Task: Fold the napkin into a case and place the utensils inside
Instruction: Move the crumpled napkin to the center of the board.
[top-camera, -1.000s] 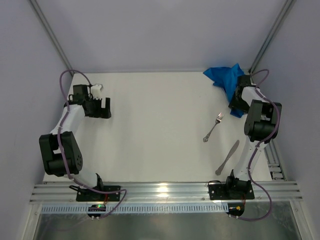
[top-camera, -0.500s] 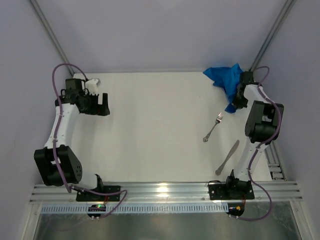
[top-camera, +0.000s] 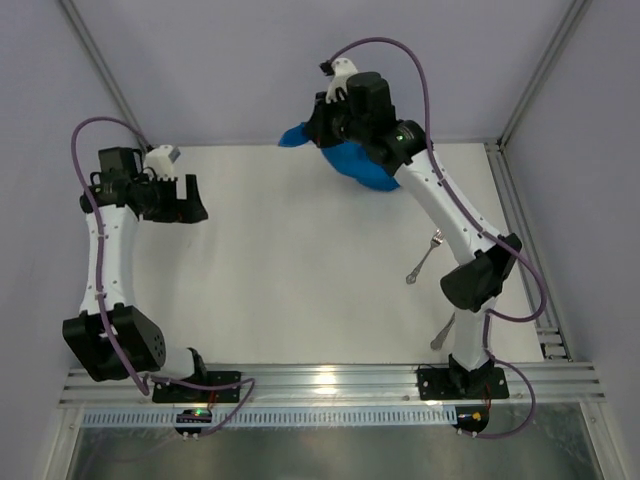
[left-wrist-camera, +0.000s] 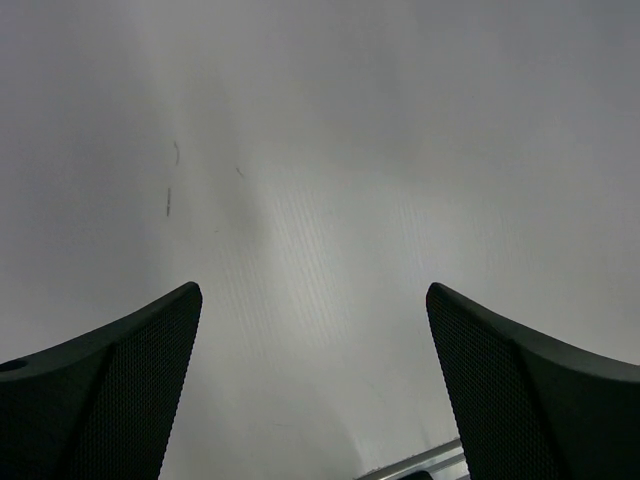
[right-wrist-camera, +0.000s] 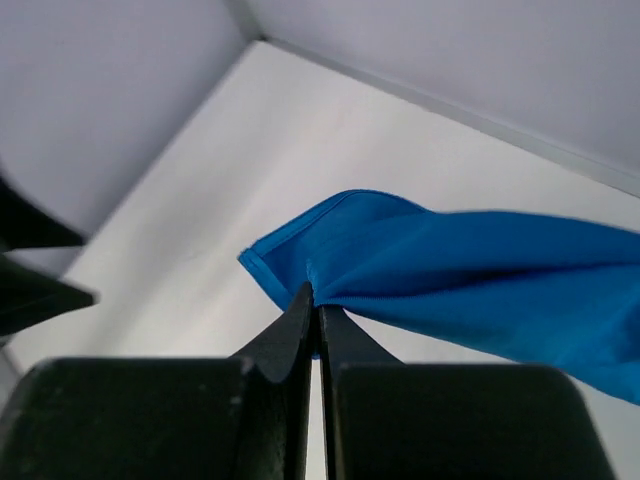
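Your right claw (right-wrist-camera: 317, 305): pinched tight on napkin (top-camera: 362, 166), table's 12 o'clock | your left claw (left-wrist-camera: 312, 300): spread wide, empty, 10 o'clock

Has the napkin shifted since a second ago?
Yes. The napkin moved left from the table's far right corner to its far middle, gripped by the right pincer.

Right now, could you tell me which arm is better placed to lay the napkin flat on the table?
Right, probably. The right gripper is shut on the napkin, holding it above the table. The left gripper is open, empty, off to the far left.
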